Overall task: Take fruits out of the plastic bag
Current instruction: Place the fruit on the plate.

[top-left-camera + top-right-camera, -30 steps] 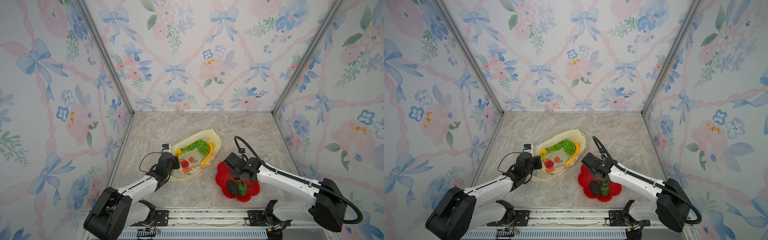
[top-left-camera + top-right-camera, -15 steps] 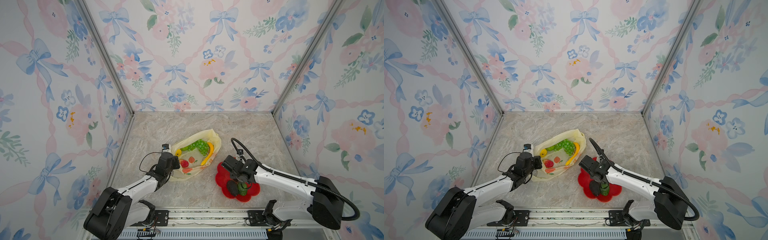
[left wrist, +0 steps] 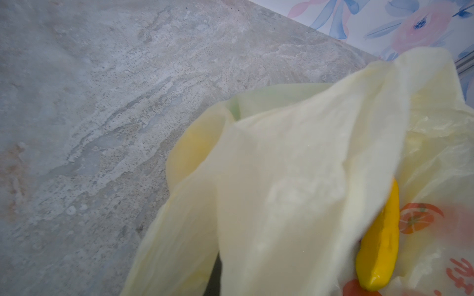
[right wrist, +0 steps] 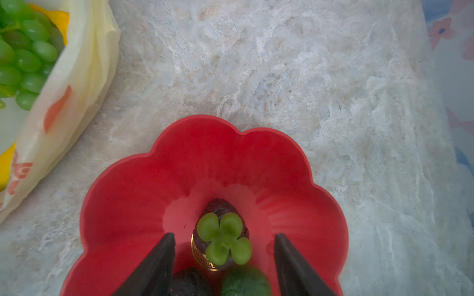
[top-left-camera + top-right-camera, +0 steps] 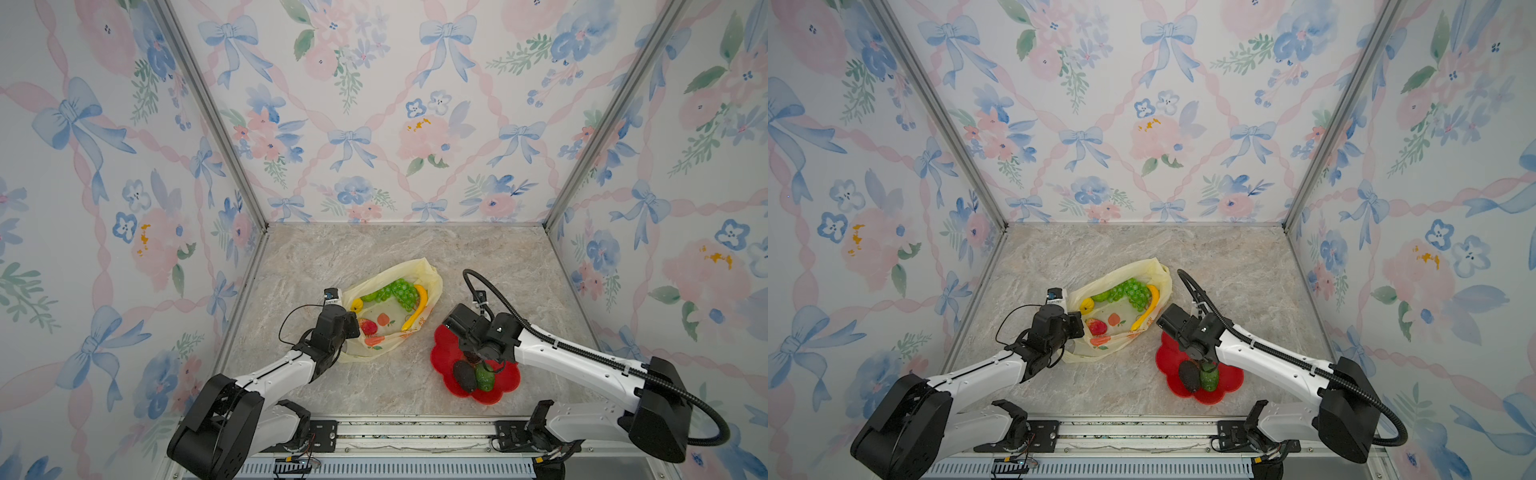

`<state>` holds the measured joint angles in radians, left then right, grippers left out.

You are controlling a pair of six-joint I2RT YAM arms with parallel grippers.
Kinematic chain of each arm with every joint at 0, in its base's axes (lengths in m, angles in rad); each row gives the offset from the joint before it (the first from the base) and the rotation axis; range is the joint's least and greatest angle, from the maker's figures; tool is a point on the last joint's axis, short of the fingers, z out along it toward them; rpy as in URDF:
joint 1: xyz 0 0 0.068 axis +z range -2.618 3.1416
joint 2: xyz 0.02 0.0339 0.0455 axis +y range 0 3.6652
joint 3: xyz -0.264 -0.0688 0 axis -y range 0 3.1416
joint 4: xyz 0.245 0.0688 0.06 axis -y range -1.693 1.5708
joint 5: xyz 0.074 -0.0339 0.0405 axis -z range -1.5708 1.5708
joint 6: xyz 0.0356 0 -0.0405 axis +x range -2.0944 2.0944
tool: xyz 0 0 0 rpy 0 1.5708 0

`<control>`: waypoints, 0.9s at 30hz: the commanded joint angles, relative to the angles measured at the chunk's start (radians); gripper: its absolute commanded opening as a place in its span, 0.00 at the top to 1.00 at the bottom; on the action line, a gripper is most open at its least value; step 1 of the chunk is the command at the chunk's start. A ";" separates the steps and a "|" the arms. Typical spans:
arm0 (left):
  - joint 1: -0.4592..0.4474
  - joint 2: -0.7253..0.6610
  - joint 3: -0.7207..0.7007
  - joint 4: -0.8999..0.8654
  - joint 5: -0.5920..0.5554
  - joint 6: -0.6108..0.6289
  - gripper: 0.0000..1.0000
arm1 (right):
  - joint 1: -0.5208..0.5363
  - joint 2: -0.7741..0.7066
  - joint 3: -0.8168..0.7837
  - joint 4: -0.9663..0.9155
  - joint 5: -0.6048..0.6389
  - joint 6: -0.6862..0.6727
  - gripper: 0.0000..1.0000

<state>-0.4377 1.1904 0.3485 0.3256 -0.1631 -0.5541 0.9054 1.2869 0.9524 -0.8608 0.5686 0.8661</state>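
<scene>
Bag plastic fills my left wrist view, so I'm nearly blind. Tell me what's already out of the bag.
Observer: A dark avocado and a bumpy green fruit lie on a red plate, right of the bag.
Operator: Report the right gripper.
Observer: The right gripper is open over the plate; a small dark fruit with green leaves stands between its fingers, touching neither.
Operator: List what's left inside.
Observer: Grapes, a lemon and a strawberry, besides your banana.
</scene>
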 commanded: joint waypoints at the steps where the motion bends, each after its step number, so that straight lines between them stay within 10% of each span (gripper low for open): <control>1: 0.009 -0.007 -0.008 -0.011 0.000 -0.011 0.93 | 0.014 -0.020 0.070 -0.029 0.025 -0.049 0.33; 27: 0.009 -0.014 -0.012 -0.012 0.011 -0.027 0.93 | 0.074 0.500 0.462 0.313 -0.342 -0.119 0.38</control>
<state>-0.4377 1.1900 0.3477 0.3256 -0.1585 -0.5636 0.9680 1.7504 1.3743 -0.5846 0.2783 0.7471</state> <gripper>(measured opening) 0.068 0.621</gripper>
